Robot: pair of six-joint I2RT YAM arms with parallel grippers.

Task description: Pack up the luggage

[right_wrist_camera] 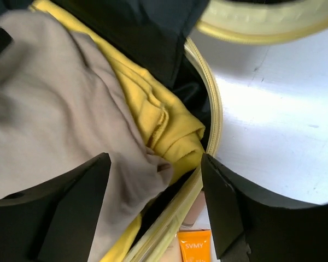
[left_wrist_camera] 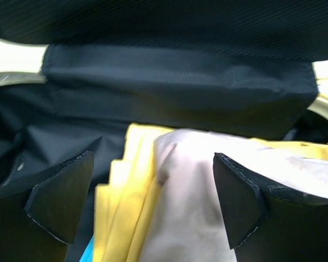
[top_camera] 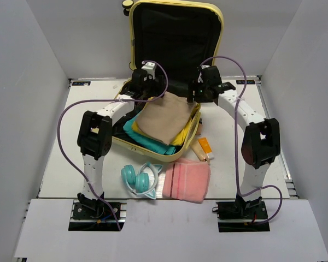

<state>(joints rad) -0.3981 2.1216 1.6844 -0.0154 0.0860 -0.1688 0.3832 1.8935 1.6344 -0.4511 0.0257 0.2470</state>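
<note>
Top external: left gripper [top_camera: 144, 89] and right gripper [top_camera: 200, 93] hang spread over the luggage's [top_camera: 175, 33] beige garment [top_camera: 164, 119]; handling that garment seems next

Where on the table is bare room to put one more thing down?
Bare table lies between the orange tube and the right arm, and left of the left arm. In front of the luggage it is crowded: headphones, pink towel, the tube.

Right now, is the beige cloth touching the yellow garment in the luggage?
Touching. The right wrist view shows the beige cloth lying directly on the yellow garment inside the luggage.
</note>
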